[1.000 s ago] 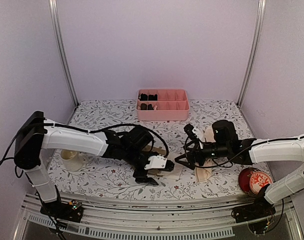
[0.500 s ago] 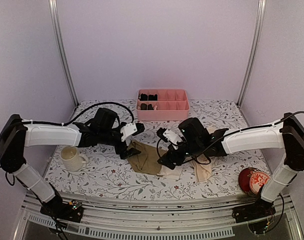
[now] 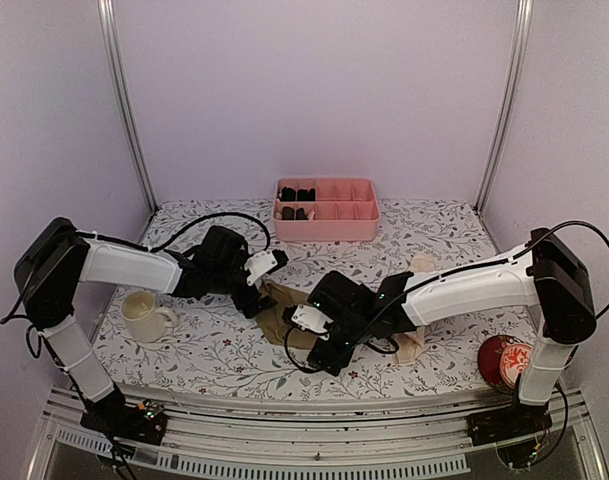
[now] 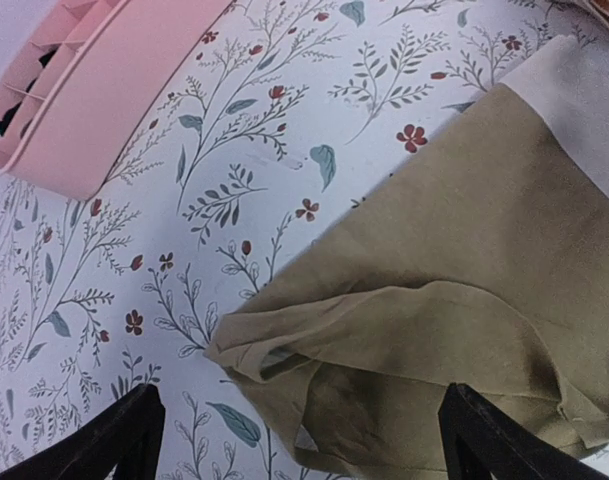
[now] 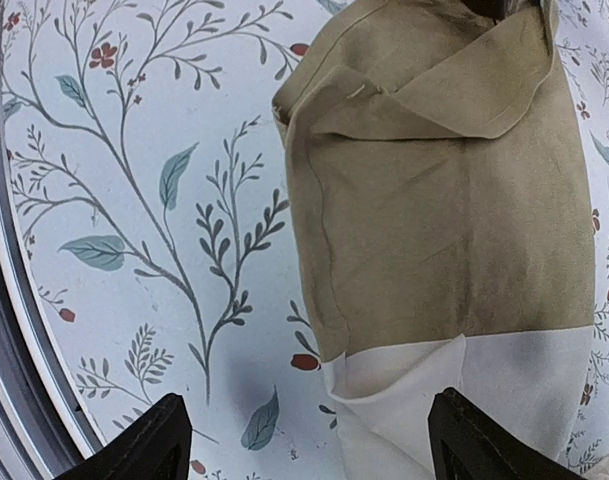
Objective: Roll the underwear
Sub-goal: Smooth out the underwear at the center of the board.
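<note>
Swinging nearer since a moment ago, my right pincer (image 3: 322, 347) hangs over the cream end of the olive underwear (image 3: 280, 322); my left pincer (image 3: 256, 293) hovers at its far corner. Both gape empty, I judge to bracket it for rolling. It lies unrolled on flowered cloth (image 3: 204, 352), lilac walls (image 3: 314, 90) around.
</note>
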You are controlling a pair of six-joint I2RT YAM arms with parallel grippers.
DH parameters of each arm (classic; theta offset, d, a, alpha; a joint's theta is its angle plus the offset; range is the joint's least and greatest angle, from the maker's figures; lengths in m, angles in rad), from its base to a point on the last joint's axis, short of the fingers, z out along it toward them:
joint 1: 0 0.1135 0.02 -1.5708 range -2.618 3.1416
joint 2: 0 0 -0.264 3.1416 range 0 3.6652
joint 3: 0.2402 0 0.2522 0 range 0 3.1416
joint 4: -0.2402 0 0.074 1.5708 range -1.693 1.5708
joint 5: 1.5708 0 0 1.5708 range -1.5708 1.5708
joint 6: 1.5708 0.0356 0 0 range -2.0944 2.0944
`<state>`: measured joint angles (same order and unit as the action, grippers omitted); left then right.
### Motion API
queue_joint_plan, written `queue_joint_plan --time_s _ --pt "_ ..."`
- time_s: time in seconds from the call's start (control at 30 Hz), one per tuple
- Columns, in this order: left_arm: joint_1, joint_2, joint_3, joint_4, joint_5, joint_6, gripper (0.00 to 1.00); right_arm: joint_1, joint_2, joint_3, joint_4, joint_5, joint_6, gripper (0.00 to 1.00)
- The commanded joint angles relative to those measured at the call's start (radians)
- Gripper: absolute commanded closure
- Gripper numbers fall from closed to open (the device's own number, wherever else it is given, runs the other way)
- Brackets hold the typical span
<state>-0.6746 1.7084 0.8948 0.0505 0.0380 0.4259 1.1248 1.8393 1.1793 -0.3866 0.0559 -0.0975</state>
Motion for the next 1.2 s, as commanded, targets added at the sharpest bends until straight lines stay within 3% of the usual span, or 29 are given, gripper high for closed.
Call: queue_joint_plan --time_s 0.0,0.17,0.27,0.47,0.63,0.83,1.17 --pt "0.033 0.04 0.023 0.029 -0.036 -0.016 0.01 0.008 -0.002 0.023 -0.066 0.14 -0.056 0.19" --pt "0.037 0.052 0.028 0.019 -0.02 -0.018 0.02 0.007 0.002 0.023 -0.074 0.19 -0.089 0.25" --pt "0.037 0.055 0.029 0.014 -0.011 -0.015 0.02 0.003 -0.007 0.023 -0.069 0.083 -0.133 0.26" --pt "0.037 0.044 0.023 0.009 0.012 -0.012 0.02 -0.022 -0.03 0.077 -0.108 -0.127 -0.337 0.13" --pt "0.035 0.033 0.024 -0.003 0.049 -0.015 0.02 -0.052 0.009 0.147 -0.141 -0.235 -0.422 0.11" --pt "0.027 0.0 0.029 -0.006 0.121 -0.031 0.02 -0.063 0.106 0.221 -0.215 -0.27 -0.449 0.1" --pt "-0.068 0.102 0.098 -0.135 0.11 0.031 0.01 -0.063 0.132 0.205 -0.292 -0.291 -0.391 0.17"
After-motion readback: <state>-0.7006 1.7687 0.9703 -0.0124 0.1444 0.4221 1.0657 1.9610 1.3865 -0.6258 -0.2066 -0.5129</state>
